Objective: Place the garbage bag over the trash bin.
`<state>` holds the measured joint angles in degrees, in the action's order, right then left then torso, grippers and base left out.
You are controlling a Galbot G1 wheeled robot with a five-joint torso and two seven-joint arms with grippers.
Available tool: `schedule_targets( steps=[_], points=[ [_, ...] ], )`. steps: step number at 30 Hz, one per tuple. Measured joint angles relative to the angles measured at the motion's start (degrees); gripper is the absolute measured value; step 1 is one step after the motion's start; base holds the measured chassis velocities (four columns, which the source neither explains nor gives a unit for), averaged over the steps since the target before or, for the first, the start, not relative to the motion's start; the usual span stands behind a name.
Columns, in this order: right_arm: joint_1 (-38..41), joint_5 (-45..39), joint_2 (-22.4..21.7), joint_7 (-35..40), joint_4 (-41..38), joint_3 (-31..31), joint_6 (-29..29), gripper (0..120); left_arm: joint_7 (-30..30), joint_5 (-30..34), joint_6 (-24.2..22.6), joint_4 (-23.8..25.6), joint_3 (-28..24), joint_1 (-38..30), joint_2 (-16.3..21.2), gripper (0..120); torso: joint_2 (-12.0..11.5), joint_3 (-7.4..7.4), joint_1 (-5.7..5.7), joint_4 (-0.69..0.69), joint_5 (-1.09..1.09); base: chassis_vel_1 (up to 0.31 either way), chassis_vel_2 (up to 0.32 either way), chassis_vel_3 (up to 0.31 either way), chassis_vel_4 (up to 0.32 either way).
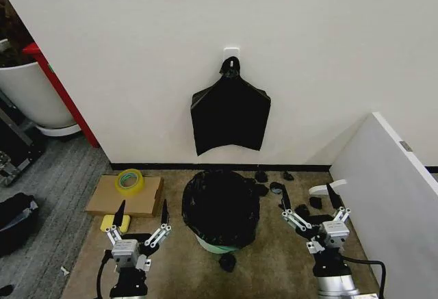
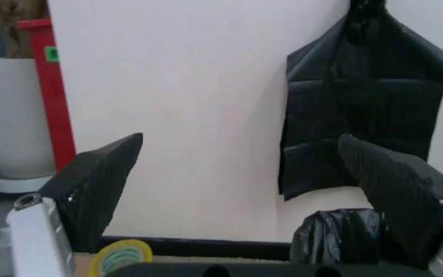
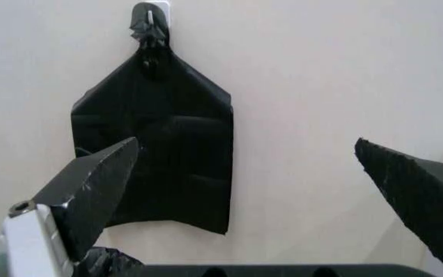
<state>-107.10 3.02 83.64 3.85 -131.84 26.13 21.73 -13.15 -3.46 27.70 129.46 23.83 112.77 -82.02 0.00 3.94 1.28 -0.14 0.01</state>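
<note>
The garbage bag [image 1: 220, 202], glossy and crinkled black, is draped over the mouth of the trash bin and hides its wall. Only the bin's pale green base [image 1: 217, 247] shows beneath it. My left gripper [image 1: 142, 213] hangs open to the left of the bin, apart from it and holding nothing. On the bin's right my right gripper [image 1: 308, 200] is open too and also holds nothing. In the left wrist view the left gripper [image 2: 244, 190] points at the wall, with the bag's edge [image 2: 337, 236] low between its fingers. The right gripper [image 3: 248, 196] faces the wall as well.
A flat black bundle of bags [image 1: 230, 118] hangs from a wall hook above the bin. A cardboard box [image 1: 109, 200] with a tape roll [image 1: 129, 179] lies at left. Black scraps [image 1: 274, 188] lie right of the bin. A white panel [image 1: 390, 189] stands at right, a white planter [image 1: 31, 94] far left.
</note>
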Motion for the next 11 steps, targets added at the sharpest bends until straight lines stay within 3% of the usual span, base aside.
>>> schedule_targets(
  steps=[11],
  points=[
    [-0.2,1.5,0.8,0.7,0.1,-0.2,-0.2,100,-0.9,-0.1,0.6,0.3,1.0,-0.7,0.8,100,0.0,0.0,0.0,-0.01,0.0,0.0,0.0,0.0,0.0]
  ],
)
